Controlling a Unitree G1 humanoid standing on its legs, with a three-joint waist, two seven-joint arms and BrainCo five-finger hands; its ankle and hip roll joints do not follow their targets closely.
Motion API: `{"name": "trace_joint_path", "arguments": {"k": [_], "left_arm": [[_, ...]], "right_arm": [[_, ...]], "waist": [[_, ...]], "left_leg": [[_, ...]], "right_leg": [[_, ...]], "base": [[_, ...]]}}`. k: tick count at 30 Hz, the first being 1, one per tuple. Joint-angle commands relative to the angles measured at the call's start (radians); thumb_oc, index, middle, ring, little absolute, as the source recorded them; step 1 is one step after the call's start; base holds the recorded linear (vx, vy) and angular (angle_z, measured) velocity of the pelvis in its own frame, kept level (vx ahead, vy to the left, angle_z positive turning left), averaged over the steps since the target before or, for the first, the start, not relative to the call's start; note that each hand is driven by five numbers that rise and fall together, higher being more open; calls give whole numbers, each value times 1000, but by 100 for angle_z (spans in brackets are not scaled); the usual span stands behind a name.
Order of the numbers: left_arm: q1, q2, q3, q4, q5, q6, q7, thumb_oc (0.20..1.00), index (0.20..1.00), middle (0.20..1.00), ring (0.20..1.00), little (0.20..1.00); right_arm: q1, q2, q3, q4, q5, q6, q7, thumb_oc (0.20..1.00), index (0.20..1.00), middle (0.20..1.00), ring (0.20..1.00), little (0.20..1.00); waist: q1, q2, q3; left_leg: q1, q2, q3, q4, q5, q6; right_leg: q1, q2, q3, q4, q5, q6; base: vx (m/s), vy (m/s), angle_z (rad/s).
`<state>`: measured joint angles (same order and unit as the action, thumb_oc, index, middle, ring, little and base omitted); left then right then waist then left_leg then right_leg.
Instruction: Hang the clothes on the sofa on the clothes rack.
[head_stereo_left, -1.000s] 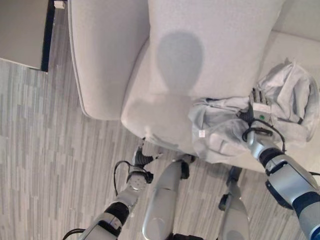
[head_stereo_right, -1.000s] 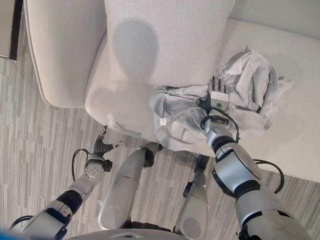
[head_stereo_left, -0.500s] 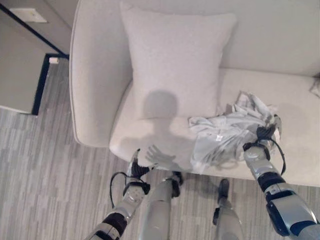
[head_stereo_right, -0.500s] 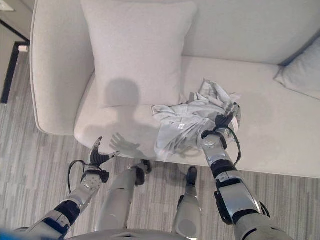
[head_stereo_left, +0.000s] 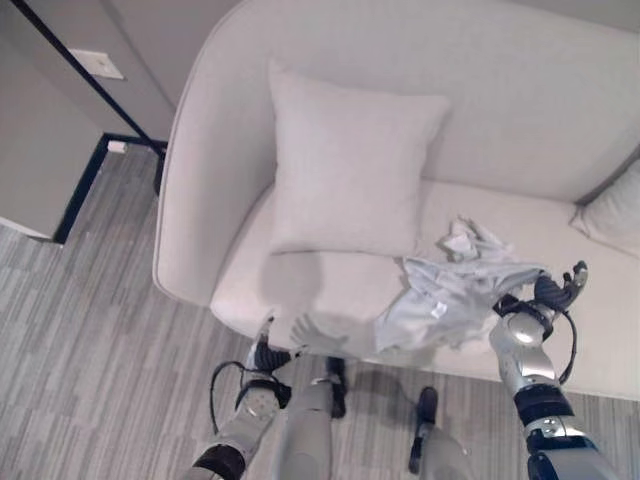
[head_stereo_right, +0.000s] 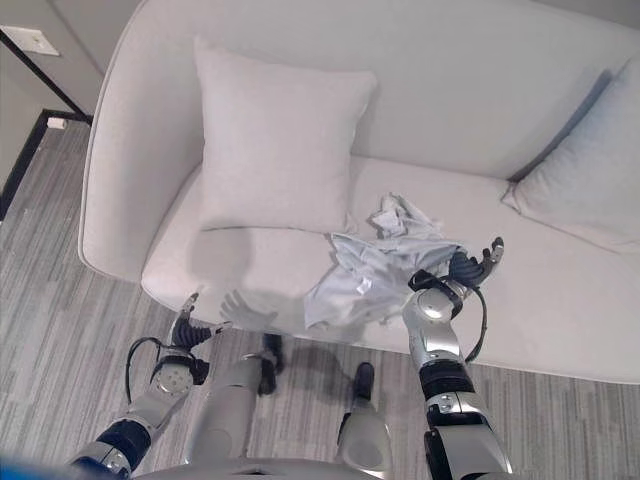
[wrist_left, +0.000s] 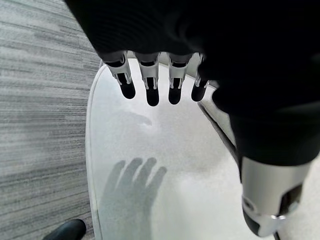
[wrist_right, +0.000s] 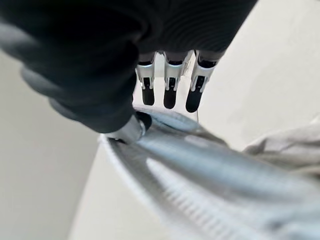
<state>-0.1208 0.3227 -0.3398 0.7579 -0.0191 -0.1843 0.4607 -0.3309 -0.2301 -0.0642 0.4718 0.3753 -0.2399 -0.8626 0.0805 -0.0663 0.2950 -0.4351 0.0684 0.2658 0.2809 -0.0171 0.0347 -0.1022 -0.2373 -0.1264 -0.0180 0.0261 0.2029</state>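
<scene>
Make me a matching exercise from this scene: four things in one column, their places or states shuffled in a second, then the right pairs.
1. garment
2. square cushion
3. left hand
4. right hand

A. leaning on the sofa's backrest
B. open, low before the sofa's front edge
C. crumpled on the seat, part hanging over the front edge
D. at the garment's edge, fingers straight

Pairs: 1-C, 2-A, 3-B, 4-D

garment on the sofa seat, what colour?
Pale grey, plain, with a small white tag; the garment shows best in the right eye view.
</scene>
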Motion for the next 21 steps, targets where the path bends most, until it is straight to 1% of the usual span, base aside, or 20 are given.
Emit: {"name": "trace_joint_path", "arguments": {"k": [1, 4, 7, 8, 9, 10, 11, 12, 13, 14, 17, 18, 21], "left_arm": [[5, 19, -22, -33, 28, -14, -24, 1000, 1000, 1000, 1000, 1000], [-3, 11, -13, -36, 15, -13, -48, 1000, 1000, 1000, 1000, 1000], [-11, 8, -10, -50, 7, -16, -70, 1000, 1000, 1000, 1000, 1000], [-11, 9, -7, -64, 5, -16, -79, 1000, 1000, 1000, 1000, 1000], [-10, 9, -7, -74, 6, -19, -87, 1000, 1000, 1000, 1000, 1000], [-10, 9, -8, -75, 6, -18, -87, 1000, 1000, 1000, 1000, 1000], [-7, 8, -11, -97, 9, -28, -103, 1000, 1000, 1000, 1000, 1000], [-2, 3, -13, -103, 7, -25, -106, 1000, 1000, 1000, 1000, 1000], [2, 3, -11, -105, 3, -20, -115, 1000, 1000, 1000, 1000, 1000], [22, 0, -3, -101, 23, -15, -131, 1000, 1000, 1000, 1000, 1000], [52, 1, 6, -99, 12, -10, -148, 1000, 1000, 1000, 1000, 1000], [52, 1, 7, -99, 12, -9, -148, 1000, 1000, 1000, 1000, 1000], [47, -7, 1, -88, 5, 6, -154, 1000, 1000, 1000, 1000, 1000]], "right_arm": [[-6, -93, -62, -133, -42, -95, 4, 200, 200, 200, 200, 200], [-5, -134, -72, -264, -107, -93, 8, 200, 200, 200, 200, 200], [-14, -193, -77, -304, -184, -48, 21, 200, 200, 200, 200, 200], [-4, -231, -79, -317, -230, -11, 43, 200, 200, 200, 200, 200], [12, -251, -80, -319, -262, 8, 58, 200, 200, 200, 200, 200], [13, -251, -81, -321, -263, 8, 58, 200, 200, 200, 200, 200], [52, -287, -67, -294, -274, 34, 108, 200, 200, 200, 200, 200], [73, -278, -64, -285, -234, 24, 125, 200, 200, 200, 200, 200], [90, -279, -61, -285, -226, 29, 141, 200, 200, 200, 200, 200], [125, -268, -81, -291, -249, 27, 156, 200, 200, 200, 200, 200], [98, -256, -113, -309, -212, -5, 121, 200, 200, 200, 200, 200], [97, -256, -112, -310, -211, -5, 121, 200, 200, 200, 200, 200], [31, -286, -110, -384, -193, -19, 112, 200, 200, 200, 200, 200]], "waist": [[16, 21, -84], [7, 0, -134], [0, -12, -172], [-3, -17, -182], [-3, -21, -189], [-3, -20, -191], [-7, -25, -199], [-10, -26, -203], [-12, -26, -205], [-13, -21, -212], [-10, -14, -235], [-10, -14, -235], [-13, -16, -255]], "left_leg": [[-14, 136, -54, -65, 92, -132], [51, 143, -43, -120, 117, -137], [98, 148, -35, -158, 130, -144], [110, 150, -36, -165, 135, -147], [119, 151, -38, -167, 132, -150], [117, 152, -38, -171, 137, -149], [129, 158, -37, -176, 143, -152], [134, 161, -36, -176, 144, -152], [138, 163, -35, -178, 145, -152], [143, 162, -35, -189, 148, -153], [162, 161, -29, -220, 161, -155], [164, 161, -28, -223, 162, -155], [194, 158, -17, -238, 157, -158]], "right_leg": [[18, 5, -15, 60, -41, -36], [56, 11, -15, 49, -40, -35], [85, 17, -17, 48, -45, -36], [93, 19, -17, 50, -49, -38], [103, 19, -19, 52, -56, -39], [101, 21, -19, 50, -52, -39], [114, 23, -19, 55, -59, -43], [121, 26, -21, 55, -60, -45], [125, 26, -21, 53, -60, -45], [130, 29, -24, 47, -60, -43], [132, 28, -25, 36, -52, -39], [133, 28, -25, 36, -51, -39], [147, 25, -22, 34, -53, -37]], "base": [[25, -43, -5], [40, -39, -4], [56, -14, 0], [75, -28, -4], [36, -24, -1], [50, -24, 4], [21, -15, 3], [36, -17, 1], [0, 0, 0], [0, 0, 0], [3, 22, -1], [0, 41, 1], [21, 37, 3]]}}
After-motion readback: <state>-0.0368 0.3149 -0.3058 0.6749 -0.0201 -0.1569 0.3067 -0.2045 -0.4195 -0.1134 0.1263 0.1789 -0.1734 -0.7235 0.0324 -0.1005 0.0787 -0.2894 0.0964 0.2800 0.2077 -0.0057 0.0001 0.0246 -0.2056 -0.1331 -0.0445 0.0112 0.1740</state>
